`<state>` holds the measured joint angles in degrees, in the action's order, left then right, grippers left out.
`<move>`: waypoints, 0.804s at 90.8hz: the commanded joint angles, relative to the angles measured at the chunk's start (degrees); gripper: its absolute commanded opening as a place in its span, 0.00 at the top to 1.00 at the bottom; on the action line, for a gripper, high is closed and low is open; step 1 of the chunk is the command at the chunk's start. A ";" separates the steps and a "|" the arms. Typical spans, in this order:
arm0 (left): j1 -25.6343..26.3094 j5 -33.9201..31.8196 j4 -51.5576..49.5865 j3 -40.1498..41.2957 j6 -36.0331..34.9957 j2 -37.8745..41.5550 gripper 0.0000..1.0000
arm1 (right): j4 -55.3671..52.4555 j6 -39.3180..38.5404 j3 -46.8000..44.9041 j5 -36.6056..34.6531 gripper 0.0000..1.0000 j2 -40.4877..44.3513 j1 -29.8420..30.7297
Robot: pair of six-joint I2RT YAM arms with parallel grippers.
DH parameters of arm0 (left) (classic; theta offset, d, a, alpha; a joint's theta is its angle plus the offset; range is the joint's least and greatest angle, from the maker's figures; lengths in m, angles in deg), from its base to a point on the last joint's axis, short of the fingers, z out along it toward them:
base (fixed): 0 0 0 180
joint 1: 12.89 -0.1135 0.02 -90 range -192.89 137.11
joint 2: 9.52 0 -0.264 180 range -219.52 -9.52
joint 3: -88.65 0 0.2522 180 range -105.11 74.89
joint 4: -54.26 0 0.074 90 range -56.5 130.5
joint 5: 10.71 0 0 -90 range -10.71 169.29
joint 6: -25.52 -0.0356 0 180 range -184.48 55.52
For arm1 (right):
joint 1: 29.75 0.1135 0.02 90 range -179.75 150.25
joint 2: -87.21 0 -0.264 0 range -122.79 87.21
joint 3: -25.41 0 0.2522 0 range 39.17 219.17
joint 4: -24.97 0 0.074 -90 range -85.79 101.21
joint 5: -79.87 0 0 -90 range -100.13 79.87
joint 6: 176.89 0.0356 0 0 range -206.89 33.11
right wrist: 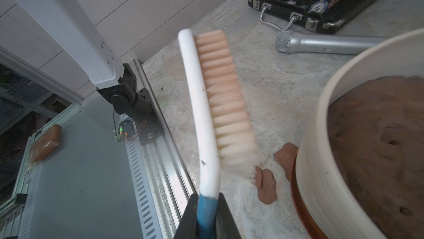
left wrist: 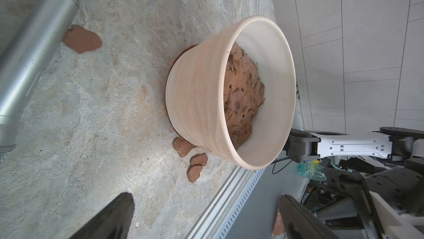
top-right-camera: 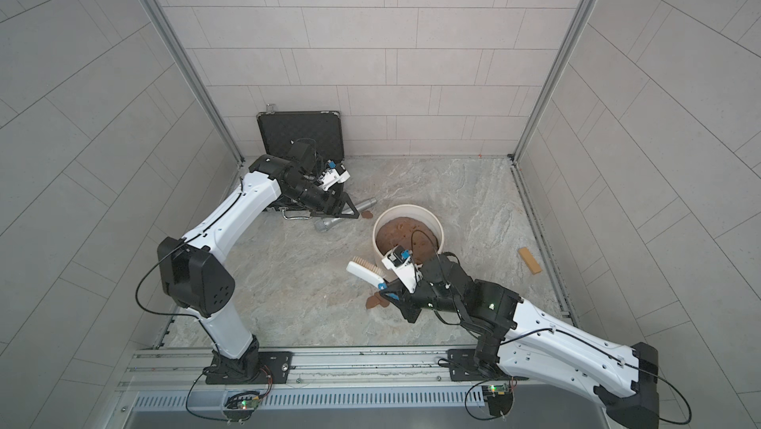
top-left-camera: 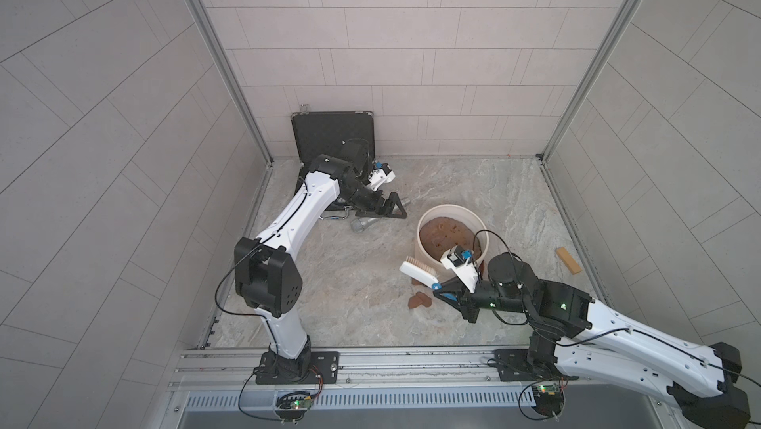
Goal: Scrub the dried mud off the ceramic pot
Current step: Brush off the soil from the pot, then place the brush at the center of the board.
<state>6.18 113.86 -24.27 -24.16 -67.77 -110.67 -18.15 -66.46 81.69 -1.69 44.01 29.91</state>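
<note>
Firmly, right hand [right wrist: 206, 203] pinching brush [right wrist: 202, 102] beside ceramic pot [right wrist: 321, 180], left hand [left wrist: 204, 195] spread wide

Count: one ceramic pot [left wrist: 197, 93], one saucer [right wrist: 305, 215], one soil mound [left wrist: 243, 93], four dried mud patches [left wrist: 82, 39], one brush [right wrist: 202, 111], one microphone [right wrist: 321, 44], one black case [top-left-camera: 333, 134], one wooden block [top-left-camera: 568, 260], two arms [top-left-camera: 300, 208].

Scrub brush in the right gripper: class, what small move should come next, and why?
Probably swing the scrub brush sideways until its bristles meet the outer wall of the ceramic pot. The right gripper holds it with bristles facing the pot but apart, and dried mud sits against its base.
</note>
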 commanded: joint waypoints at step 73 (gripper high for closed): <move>-13.98 -26.04 24.77 28.60 5.03 12.53 0.00 | -3.44 3.46 8.01 -0.60 1.00 -21.77 -61.73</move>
<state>-3.88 97.77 -8.03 -1.78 -63.48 -99.82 -26.94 -61.11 92.10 -1.90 24.49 -31.68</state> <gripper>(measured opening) 0.999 0.157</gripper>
